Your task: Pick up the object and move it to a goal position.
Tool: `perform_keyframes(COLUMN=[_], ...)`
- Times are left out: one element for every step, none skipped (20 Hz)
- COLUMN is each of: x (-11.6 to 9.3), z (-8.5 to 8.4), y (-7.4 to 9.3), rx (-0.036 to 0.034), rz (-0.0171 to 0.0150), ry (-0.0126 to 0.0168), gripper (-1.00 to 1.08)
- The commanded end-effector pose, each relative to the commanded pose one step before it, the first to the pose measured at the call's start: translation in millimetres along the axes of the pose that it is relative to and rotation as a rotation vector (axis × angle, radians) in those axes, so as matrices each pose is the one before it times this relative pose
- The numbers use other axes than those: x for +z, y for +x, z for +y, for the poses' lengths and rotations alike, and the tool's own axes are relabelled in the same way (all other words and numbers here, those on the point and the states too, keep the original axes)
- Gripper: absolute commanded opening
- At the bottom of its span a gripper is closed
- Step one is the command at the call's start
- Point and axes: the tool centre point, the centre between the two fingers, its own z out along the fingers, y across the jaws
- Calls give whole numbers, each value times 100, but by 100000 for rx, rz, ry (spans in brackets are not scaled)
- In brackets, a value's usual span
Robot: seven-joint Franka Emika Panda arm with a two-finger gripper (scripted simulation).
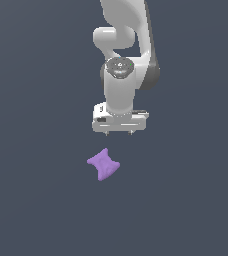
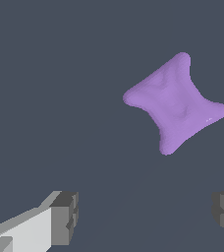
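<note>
The gripper [image 1: 119, 133] hangs above the flat grey floor [image 1: 36, 200] with its jaws spread wide and nothing between them, so the step in hand looks to be the approach before the grasp. The purple object [image 1: 103, 164], a small bow-tie lump with a pinched waist, lies on the floor apart from the fingertips [image 2: 65, 216], below the gripper and off to one side of its centre line rather than straight beneath it. To do this well, I would first bring the gripper over the lump so the waist sits midway between the two fingers, turn the wrist so the pads close across that narrow waist (the flared ends would likely slip or tip), and only then go down. The exterior view shows the arm's height over the floor and the clear gap between gripper and object. The wrist view shows what that one cannot: the object [image 2: 175, 103] lies diagonal to the line between the fingers, outside the gap between them, and the fingers stand well apart.
</note>
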Motion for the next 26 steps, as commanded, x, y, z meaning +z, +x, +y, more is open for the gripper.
perform_keyframes(x=[0,-17,-3,-34,-47,-66,-60,-60,-58,-51,-31,-5,19,30,43,54,67,81,96,111,128,148,165,182,199,218], z=[1,12,8,28,36,34,23,10,-2,-13,-11,-6,4,14,34,47,58,73,88,103,118,133,151,167,185,204], y=[0,-10,-14,-35,-53,-70,-70,-70,-68,-63,-40,-6,22,40,55,71,87,104,121,138,156,175,191,204,216,228], rx=[0,0,-69,-65,-73,-30,37,106,171,225,209,68,-92,-223,-327,-443,-569,-689,-812,-931,-1061,-1200,-1321,-1441,-1566,-1692], rz=[0,0,-84,-97,-148,-165,-154,-129,-104,-77,-36,7,20,31,30,33,37,41,46,52,62,72,79,83,87,92], ry=[0,0,85,101,159,184,179,156,131,100,50,-8,-27,-44,-45,-51,-59,-67,-77,-88,-103,-119,-131,-139,-146,-155], gripper=[100,100,100,100,100,100,100,100,100,100,100,100,100,100,100,100,100,100,100,100,100,100,100,100,100,100])
